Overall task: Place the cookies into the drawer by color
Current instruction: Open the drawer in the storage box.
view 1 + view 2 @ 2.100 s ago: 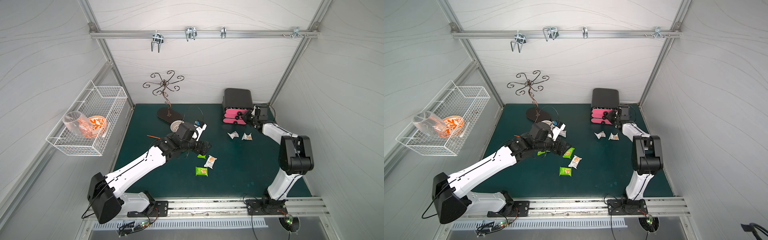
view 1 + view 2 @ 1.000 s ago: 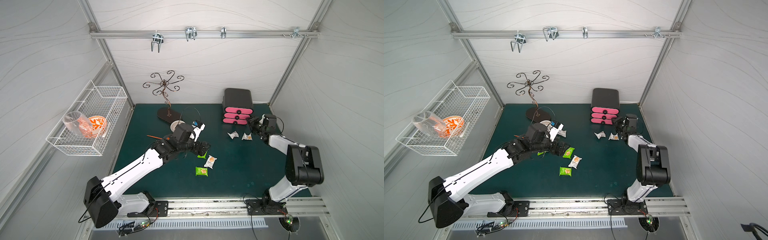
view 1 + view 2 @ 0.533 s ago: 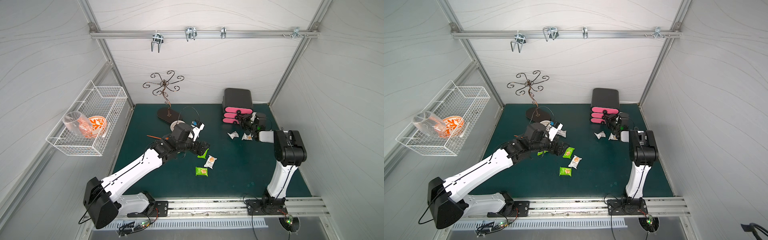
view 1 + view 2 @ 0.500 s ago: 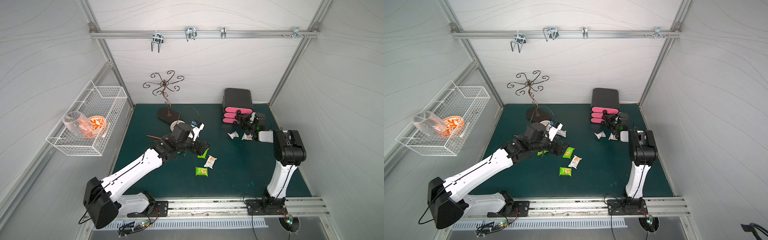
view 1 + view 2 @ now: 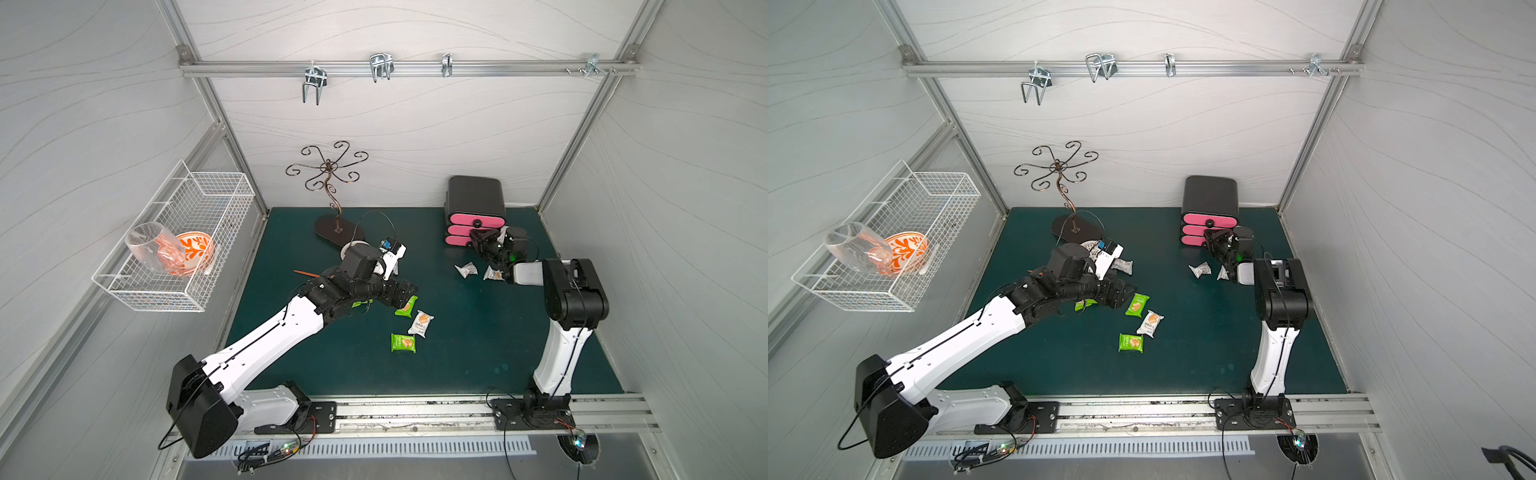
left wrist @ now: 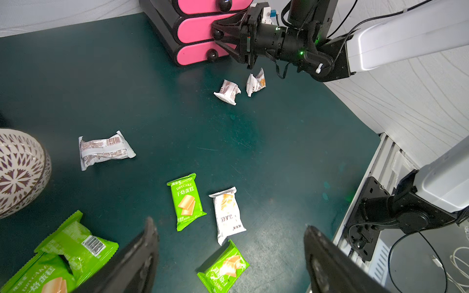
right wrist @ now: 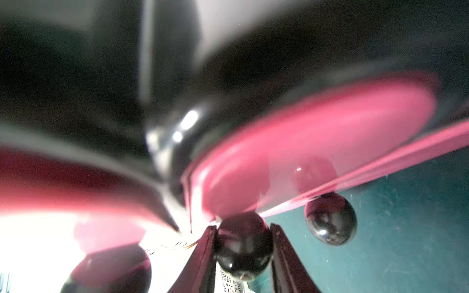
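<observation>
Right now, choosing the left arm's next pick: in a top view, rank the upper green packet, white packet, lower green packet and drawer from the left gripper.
From the left gripper:
1. Upper green packet, at its tips.
2. White packet, just frontward.
3. Lower green packet, farther front.
4. Drawer, back right.

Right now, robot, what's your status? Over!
Left pincer open, over green packets. Right pincer shut on middle drawer knob. Drawers look closed. Two white packets lie close by, not blocking.
</observation>
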### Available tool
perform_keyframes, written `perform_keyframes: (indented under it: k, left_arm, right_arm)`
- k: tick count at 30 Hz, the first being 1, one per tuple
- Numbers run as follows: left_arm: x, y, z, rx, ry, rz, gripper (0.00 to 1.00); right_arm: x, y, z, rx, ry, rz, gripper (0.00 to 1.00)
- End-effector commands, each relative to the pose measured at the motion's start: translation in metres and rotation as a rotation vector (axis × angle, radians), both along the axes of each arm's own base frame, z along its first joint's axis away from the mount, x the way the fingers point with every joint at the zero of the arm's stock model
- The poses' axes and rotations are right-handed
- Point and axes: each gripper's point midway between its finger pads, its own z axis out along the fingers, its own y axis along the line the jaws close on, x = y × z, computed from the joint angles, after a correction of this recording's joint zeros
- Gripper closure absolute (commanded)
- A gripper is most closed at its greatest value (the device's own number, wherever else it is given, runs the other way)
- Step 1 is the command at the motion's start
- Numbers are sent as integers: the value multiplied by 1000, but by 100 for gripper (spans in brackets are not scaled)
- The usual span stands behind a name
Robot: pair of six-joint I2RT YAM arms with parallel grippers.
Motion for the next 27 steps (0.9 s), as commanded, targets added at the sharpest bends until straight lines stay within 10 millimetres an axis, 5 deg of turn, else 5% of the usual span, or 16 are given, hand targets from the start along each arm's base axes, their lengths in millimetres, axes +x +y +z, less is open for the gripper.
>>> perform_keyframes:
  k: [1, 8, 14, 20, 27]
  left_arm:
    - [5, -4, 17, -40, -44, -11, 10]
    - [5, -5, 19, -56, -40, -5, 10]
    - [4, -6, 18, -68, -32, -9, 10]
    - [3, -7, 20, -79, -33, -12, 10]
    - [2, -7, 18, -78, -32, -12, 10]
  right_arm:
    - [-19, 2, -5, -41, 26, 17, 76]
    - [-83, 3, -3, -122, 67, 62, 76]
    - [-118, 5, -17, -159, 118, 98, 71]
    - [-124, 6, -24, -211, 131, 133, 52]
    - [-122, 5, -8, -238, 104, 130, 44]
